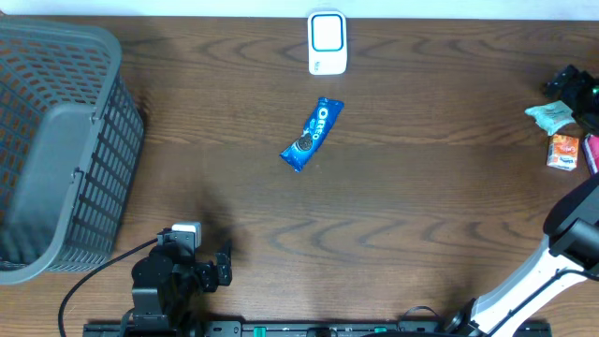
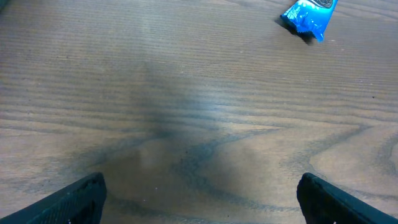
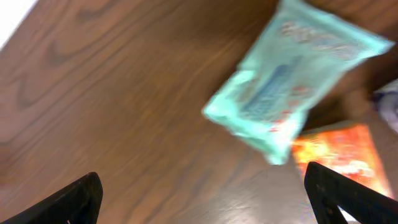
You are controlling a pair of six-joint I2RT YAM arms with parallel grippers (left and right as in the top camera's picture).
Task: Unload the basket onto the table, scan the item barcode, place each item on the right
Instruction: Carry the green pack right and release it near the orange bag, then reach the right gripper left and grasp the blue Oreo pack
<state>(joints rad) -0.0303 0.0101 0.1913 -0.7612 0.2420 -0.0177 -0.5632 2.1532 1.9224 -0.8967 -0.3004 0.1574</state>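
Note:
A white barcode scanner (image 1: 327, 42) stands at the table's far edge, in the middle. A blue Oreo packet (image 1: 313, 134) lies flat in front of it, and its end also shows in the left wrist view (image 2: 309, 14). At the far right a teal packet (image 1: 549, 114) lies on the table, blurred in the right wrist view (image 3: 292, 81). My right gripper (image 3: 202, 199) is open just short of it with nothing between its fingers, dark at the right edge overhead (image 1: 571, 86). My left gripper (image 2: 202, 202) is open and empty over bare wood near the front left (image 1: 221, 265).
A grey plastic basket (image 1: 56, 150) fills the left side. An orange packet (image 1: 563, 150) lies beside the teal one, also in the right wrist view (image 3: 339, 155). The right arm's white link (image 1: 524, 281) crosses the front right corner.

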